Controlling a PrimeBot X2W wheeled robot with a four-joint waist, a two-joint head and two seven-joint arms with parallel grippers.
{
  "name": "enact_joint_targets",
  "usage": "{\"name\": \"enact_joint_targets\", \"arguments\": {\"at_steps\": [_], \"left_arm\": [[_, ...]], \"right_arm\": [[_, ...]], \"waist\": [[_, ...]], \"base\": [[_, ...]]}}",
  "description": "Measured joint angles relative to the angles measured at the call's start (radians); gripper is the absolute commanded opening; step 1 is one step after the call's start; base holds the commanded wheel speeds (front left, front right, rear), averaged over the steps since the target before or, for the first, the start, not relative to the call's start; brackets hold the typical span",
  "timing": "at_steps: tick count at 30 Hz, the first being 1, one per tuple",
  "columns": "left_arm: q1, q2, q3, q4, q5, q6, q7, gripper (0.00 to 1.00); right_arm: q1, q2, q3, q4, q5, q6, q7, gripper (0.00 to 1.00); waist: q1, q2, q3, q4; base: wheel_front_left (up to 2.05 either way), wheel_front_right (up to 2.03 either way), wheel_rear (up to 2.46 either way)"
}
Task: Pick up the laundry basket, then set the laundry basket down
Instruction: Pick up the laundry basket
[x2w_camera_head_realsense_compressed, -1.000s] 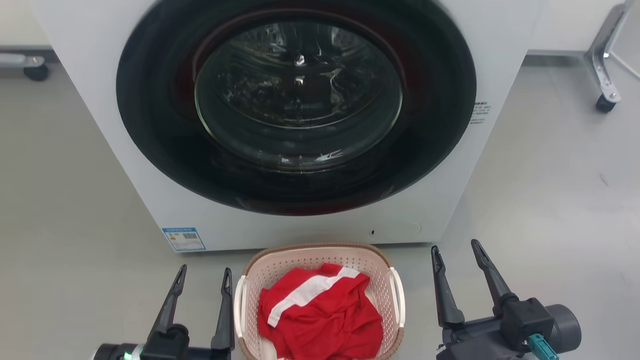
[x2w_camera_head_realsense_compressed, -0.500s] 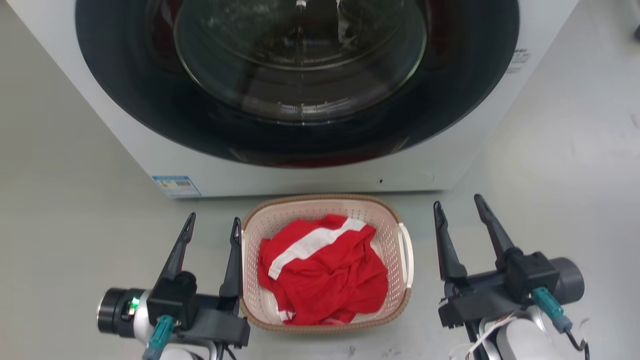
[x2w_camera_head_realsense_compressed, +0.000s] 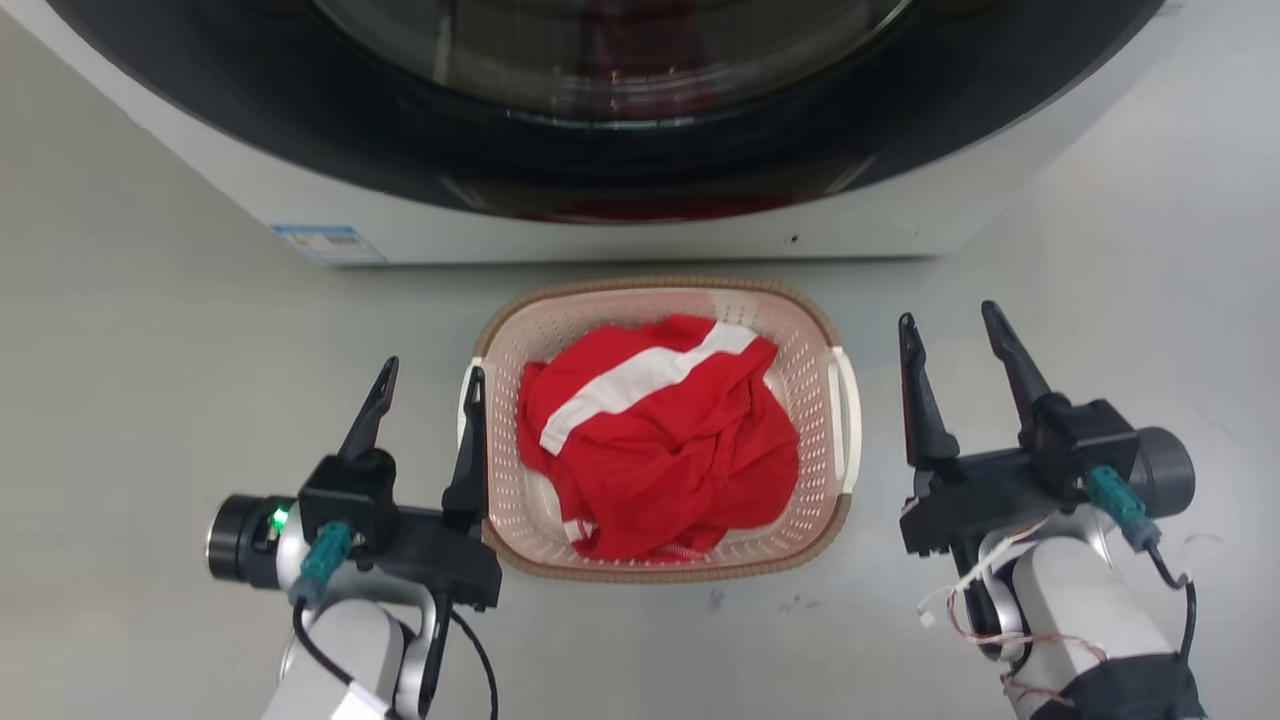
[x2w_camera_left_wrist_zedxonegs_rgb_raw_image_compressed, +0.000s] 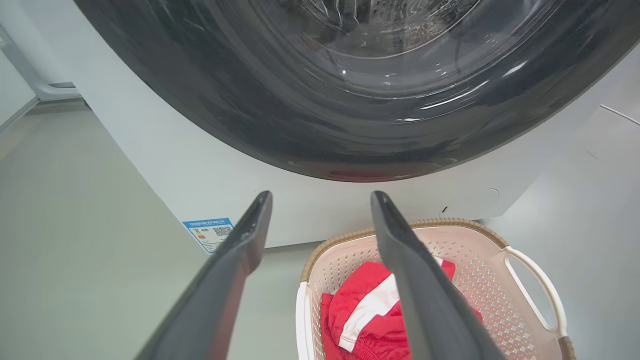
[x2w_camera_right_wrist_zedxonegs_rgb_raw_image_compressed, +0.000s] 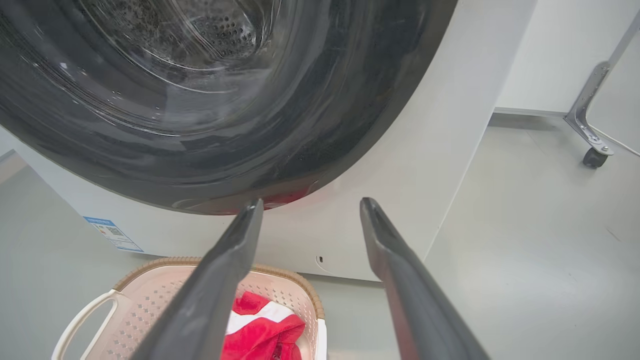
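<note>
Since the earlier frames the head camera has tilted further down, so the washing machine (x2w_camera_head_realsense_compressed: 600, 235) now fills a strip along the top of the head view and the laundry basket (x2w_camera_head_realsense_compressed: 815, 395) appears near the centre with its whole brown rim in sight; relative to the basket, both grippers have shifted and come lower, still flanking it. Basket position: on the grey floor (x2w_camera_head_realsense_compressed: 150, 350), just in front of the machine's white lower panel, below the dark door ring; a crumpled red garment (x2w_camera_head_realsense_compressed: 660, 450) with a white stripe lies inside it. Left gripper (x2w_camera_head_realsense_compressed: 434, 366): fingers spread wide, holding nothing; its inner finger overlaps the basket's left white handle (x2w_camera_head_realsense_compressed: 463, 395) in the head view, and contact cannot be confirmed; in the left wrist view that same finger crosses over the basket's interior, while the outer finger stands over bare floor. Right gripper (x2w_camera_head_realsense_compressed: 948, 312): fingers likewise spread wide, holding nothing; it stands near the right white handle (x2w_camera_head_realsense_compressed: 848, 420) but apart from it, with a band of floor between. A blue label (x2w_camera_head_realsense_compressed: 328, 243) sits on the machine's lower left corner; a metal leg with a castor (x2w_camera_right_wrist_zedxonegs_rgb_raw_image_compressed: 592, 157) shows in the right wrist view, well apart from the basket.
</note>
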Motion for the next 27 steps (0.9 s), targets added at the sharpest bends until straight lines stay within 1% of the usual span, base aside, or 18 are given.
{"name": "enact_joint_targets", "arguments": {"at_steps": [8, 10, 16, 21, 27], "left_arm": [[-0.131, -0.009, 0.001, 0.096, -0.013, -0.008, 0.000, 1.00], [-0.164, -0.011, 0.002, 0.121, -0.032, -0.016, 0.000, 1.00], [-0.235, -0.016, -0.002, 0.219, -0.046, -0.017, 0.000, 1.00], [-0.266, -0.020, -0.005, 0.298, -0.058, -0.026, 0.000, 1.00], [-0.281, -0.021, -0.016, 0.376, -0.066, -0.043, 0.000, 1.00]], "right_arm": [[-0.110, 0.000, -0.012, 0.095, 0.006, 0.004, 0.001, 1.00], [-0.141, 0.000, -0.015, 0.126, 0.010, 0.004, 0.010, 1.00], [-0.204, 0.001, -0.021, 0.223, 0.015, 0.003, 0.017, 1.00], [-0.215, 0.001, -0.025, 0.300, 0.033, -0.001, 0.017, 1.00], [-0.240, 0.004, -0.023, 0.360, 0.050, -0.002, 0.016, 1.00]], "waist": [[0.0000, 0.0000, 0.120, 0.015], [0.0000, 0.0000, 0.150, 0.018], [0.0000, 0.0001, 0.232, 0.027], [0.0000, 0.0000, 0.278, 0.035], [-0.0002, 0.0000, 0.304, 0.045]], "base": [[0.00, 0.00, 0.00], [0.00, 0.00, 0.00], [0.00, 0.00, 0.00], [0.00, 0.00, 0.00], [0.00, 0.00, 0.00]]}}
